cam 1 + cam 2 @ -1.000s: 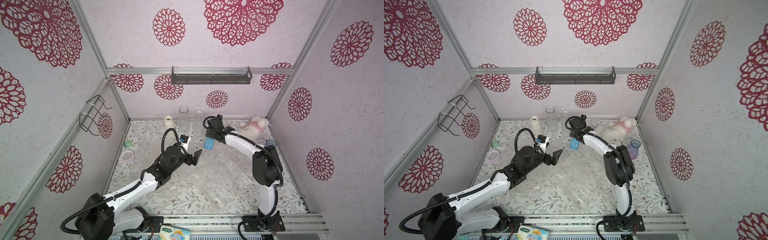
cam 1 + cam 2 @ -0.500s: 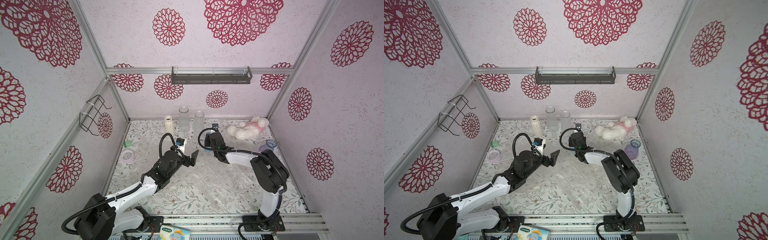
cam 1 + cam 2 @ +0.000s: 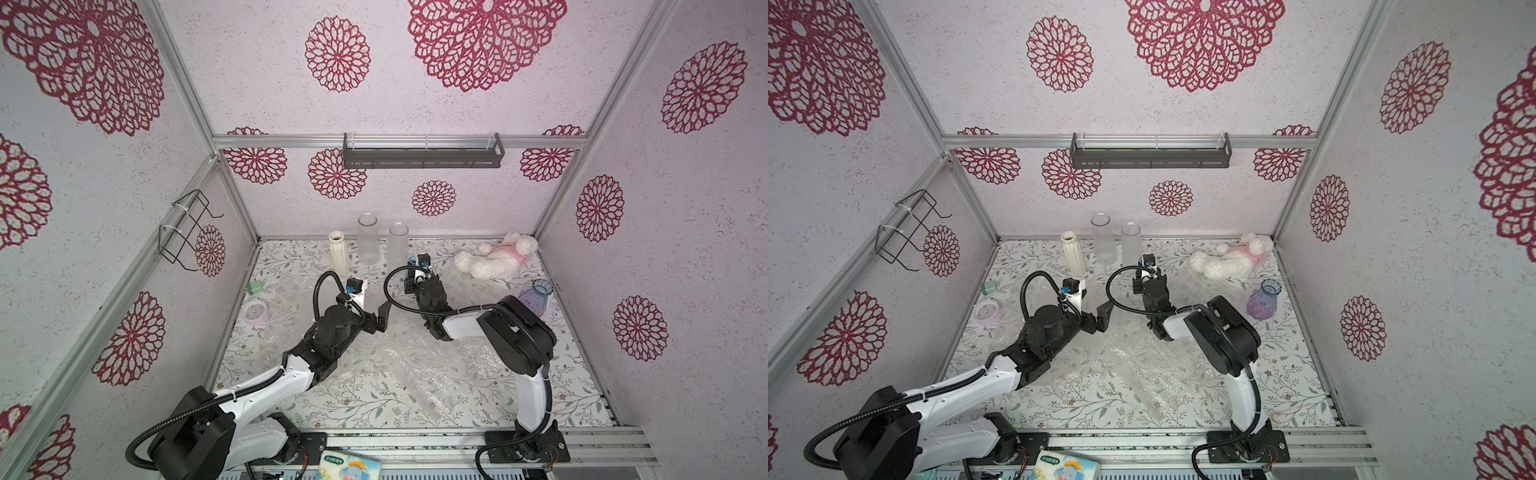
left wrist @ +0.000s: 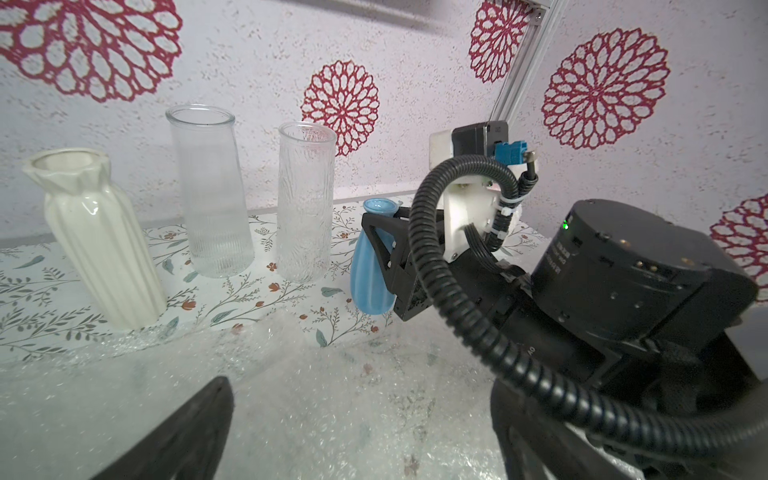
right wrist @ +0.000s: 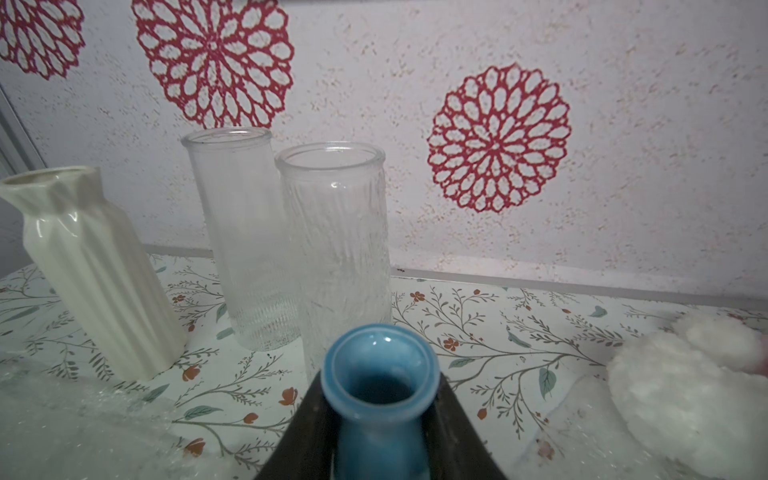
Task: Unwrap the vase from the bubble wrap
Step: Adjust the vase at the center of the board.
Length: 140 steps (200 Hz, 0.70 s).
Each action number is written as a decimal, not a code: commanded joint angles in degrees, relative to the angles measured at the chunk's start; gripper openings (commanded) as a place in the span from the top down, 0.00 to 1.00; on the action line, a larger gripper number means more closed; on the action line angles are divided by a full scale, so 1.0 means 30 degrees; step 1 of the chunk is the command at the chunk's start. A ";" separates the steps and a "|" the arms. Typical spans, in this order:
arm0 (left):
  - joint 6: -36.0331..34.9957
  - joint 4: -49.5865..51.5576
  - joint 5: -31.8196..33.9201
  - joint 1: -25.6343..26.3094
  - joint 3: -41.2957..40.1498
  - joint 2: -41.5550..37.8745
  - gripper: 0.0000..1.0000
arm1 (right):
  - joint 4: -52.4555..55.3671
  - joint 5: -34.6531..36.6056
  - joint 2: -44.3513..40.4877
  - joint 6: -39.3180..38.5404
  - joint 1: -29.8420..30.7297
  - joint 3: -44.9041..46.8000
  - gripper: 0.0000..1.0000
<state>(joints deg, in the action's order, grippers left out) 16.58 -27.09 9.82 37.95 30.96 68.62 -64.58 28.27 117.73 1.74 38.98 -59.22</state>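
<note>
The left gripper is being kept wide apart over the flattened bubble wrap. The blue vase, bare, is upright at the wrap's 12 o'clock, clamped in the right gripper; unwrapping is judged effectively done.

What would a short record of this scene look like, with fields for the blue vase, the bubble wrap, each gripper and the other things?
Blue vase: unwrapped, held at its neck
Bubble wrap: spread flat on the table, off the vase
Right gripper: shut on the blue vase
Left gripper: open, empty, above the bubble wrap
Back row: white vase, tall glass vase, shorter glass vase, all upright
Others: plush toy, purple vase
</note>
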 commanded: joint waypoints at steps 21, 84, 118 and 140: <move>0.0592 -0.1289 -0.0013 -0.0202 -0.0183 0.0059 0.01 | -0.3355 0.0517 0.0549 -0.0939 -0.0162 -0.0622 0.65; 0.0747 -0.1429 0.0016 -0.0230 -0.0527 -0.0194 0.01 | -0.4047 0.0288 0.1818 -0.0110 -0.0396 -0.0956 0.64; 0.0815 -0.1560 0.0028 -0.0230 -0.0552 -0.0138 0.01 | -0.4488 0.0305 0.2311 0.0197 -0.0540 -0.0987 0.63; 0.0854 -0.1618 0.0000 -0.0215 -0.0558 -0.0073 0.01 | -0.4737 0.0098 0.2495 0.0438 -0.0572 -0.0859 0.62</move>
<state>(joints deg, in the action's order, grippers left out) 18.06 -29.32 9.78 37.58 29.56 68.64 -72.58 28.64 125.29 1.58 37.63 -60.36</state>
